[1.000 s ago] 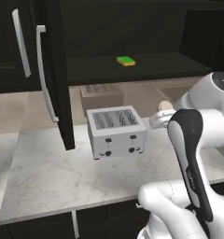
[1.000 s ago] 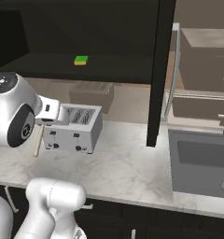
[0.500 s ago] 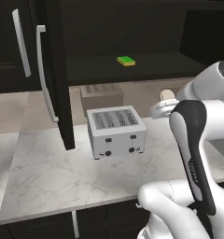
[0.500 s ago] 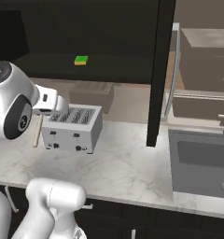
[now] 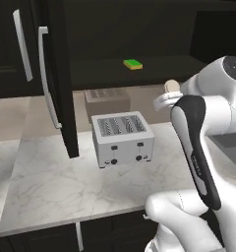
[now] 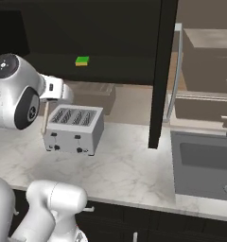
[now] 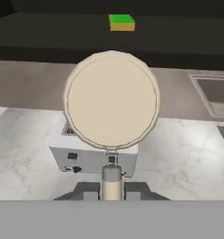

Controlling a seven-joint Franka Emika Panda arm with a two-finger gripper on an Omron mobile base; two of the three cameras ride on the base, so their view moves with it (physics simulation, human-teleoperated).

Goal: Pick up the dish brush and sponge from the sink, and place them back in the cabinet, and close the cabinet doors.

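Hand view shows our gripper [image 7: 112, 189] clamped tight on the thin handle of the dish brush [image 7: 111, 99], whose round cream head stands up before the lens, above the toaster [image 7: 93, 156] on the marble counter [image 7: 30, 154]. We see the sponge [image 7: 121, 22] lying on the dark shelf of the cabinet [image 5: 154, 69], doors open.

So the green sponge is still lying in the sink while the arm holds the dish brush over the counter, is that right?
Not quite. The sponge already lies on the dark shelf of the cabinet, as the left base view shows. The rest holds: the jaws are shut on the dish brush above the counter, seen in the hand view.
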